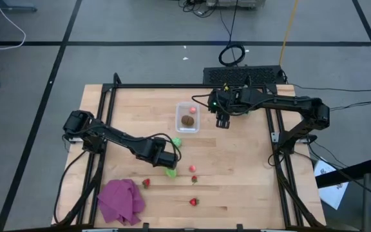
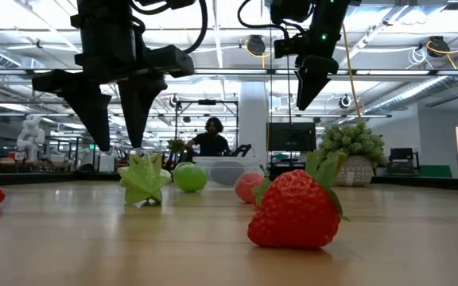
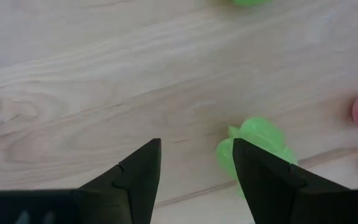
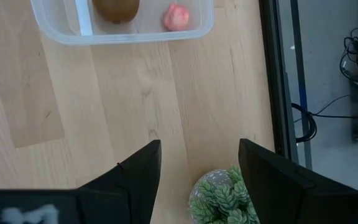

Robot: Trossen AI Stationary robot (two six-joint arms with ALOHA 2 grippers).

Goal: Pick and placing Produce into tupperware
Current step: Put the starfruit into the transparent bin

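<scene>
The clear tupperware (image 1: 187, 126) stands at the table's far middle and holds a brown kiwi (image 4: 115, 7) and a pink piece (image 4: 176, 17). On the table lie a spiky light green piece (image 2: 143, 179), a round green piece (image 2: 189, 176), a pink piece (image 1: 192, 169) and three strawberries (image 1: 146, 183) (image 1: 194, 180) (image 1: 193, 202). My left gripper (image 3: 196, 149) hangs open above the table, pointing down, with the spiky green piece (image 3: 253, 140) just beside one finger and nothing between its fingers. My right gripper (image 4: 197, 149) stands open and empty, raised to the right of the tupperware.
A purple cloth (image 1: 121, 201) lies bunched at the near left corner. A potted spiky plant (image 4: 222, 196) stands under my right gripper, near the black frame rail (image 4: 284, 93) along the table's far edge. Bare wood lies between the tupperware and the loose pieces.
</scene>
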